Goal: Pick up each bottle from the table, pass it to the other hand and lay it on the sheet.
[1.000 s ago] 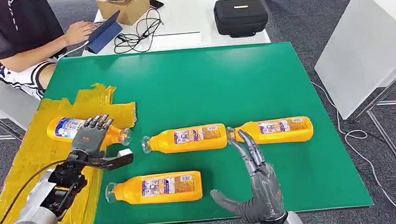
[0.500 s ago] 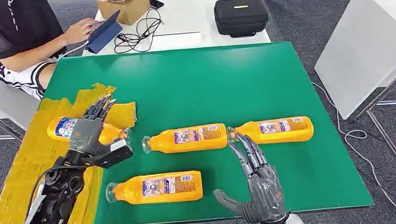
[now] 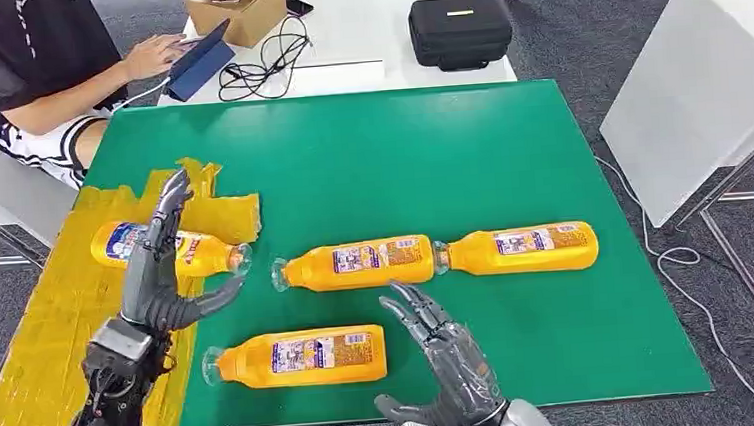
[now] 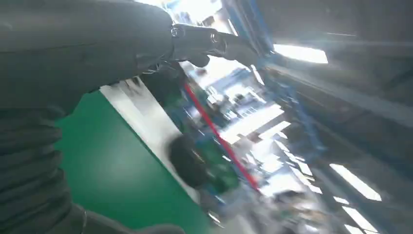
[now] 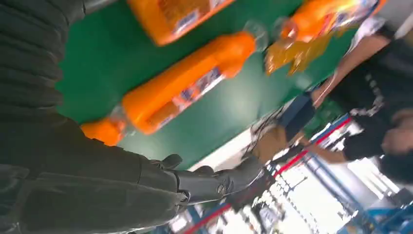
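I see broad bare green mat (image 3: 399,161) on the far half, open for either hand. Two orange bottles lie end to end, middle bottle (image 3: 355,264) and right bottle (image 3: 521,249), barring the centre; the near bottle (image 3: 298,357) blocks the front left.

The left hand (image 3: 157,278) is made of grey metal, with long thin fingers built from dark segments and a thick grey thumb. Behind it, a black wrist block with small mechanical parts is seen. The right hand (image 3: 451,373) is made of the same grey metal, with dark segmented fingers and a silver wrist part below. In the wrist views, a dark grey ribbed cover is shown behind each hand.
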`<action>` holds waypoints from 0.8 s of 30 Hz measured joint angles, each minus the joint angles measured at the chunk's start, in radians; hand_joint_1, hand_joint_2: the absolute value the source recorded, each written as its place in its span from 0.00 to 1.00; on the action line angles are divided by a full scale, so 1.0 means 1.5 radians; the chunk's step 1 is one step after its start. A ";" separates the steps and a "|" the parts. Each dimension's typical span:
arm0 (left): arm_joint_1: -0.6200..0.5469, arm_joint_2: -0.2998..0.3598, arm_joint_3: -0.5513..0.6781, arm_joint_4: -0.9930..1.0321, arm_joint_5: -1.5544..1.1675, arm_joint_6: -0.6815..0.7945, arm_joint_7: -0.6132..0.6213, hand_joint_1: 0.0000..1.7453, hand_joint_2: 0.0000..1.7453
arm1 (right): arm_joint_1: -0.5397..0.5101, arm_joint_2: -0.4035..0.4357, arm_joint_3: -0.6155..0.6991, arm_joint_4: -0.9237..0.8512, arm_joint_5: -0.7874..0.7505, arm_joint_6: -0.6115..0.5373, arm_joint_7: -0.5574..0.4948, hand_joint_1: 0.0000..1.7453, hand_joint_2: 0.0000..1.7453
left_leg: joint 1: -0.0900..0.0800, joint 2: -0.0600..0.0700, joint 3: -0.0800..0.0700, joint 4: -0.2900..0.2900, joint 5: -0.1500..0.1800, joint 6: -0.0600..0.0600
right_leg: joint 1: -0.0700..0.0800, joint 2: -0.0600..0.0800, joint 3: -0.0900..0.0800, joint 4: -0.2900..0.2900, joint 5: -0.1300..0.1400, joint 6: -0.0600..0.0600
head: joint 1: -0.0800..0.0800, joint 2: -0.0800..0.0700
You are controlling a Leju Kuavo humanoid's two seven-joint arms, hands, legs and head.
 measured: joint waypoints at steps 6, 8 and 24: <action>0.038 -0.037 -0.010 -0.050 0.078 -0.069 0.017 0.00 1.00 | -0.020 -0.003 0.012 0.020 -0.038 0.019 0.003 0.00 1.00 | -0.001 0.000 0.000 0.000 0.000 0.000 | 0.000 0.000 0.000 0.000 0.000 0.000 | 0.000 0.000; 0.048 -0.043 -0.012 -0.057 0.079 -0.074 0.017 0.00 1.00 | -0.027 -0.003 0.015 0.025 -0.038 0.023 0.011 0.00 1.00 | -0.001 0.000 0.000 0.000 0.000 0.000 | 0.000 0.000 0.000 0.000 0.000 0.000 | 0.000 0.000; 0.068 -0.074 -0.047 -0.058 0.056 -0.065 0.013 0.00 1.00 | -0.092 0.014 0.026 0.095 0.123 -0.010 0.128 0.00 1.00 | -0.001 0.000 0.000 0.000 0.000 0.000 | 0.000 0.000 0.000 0.000 0.000 0.000 | 0.000 0.000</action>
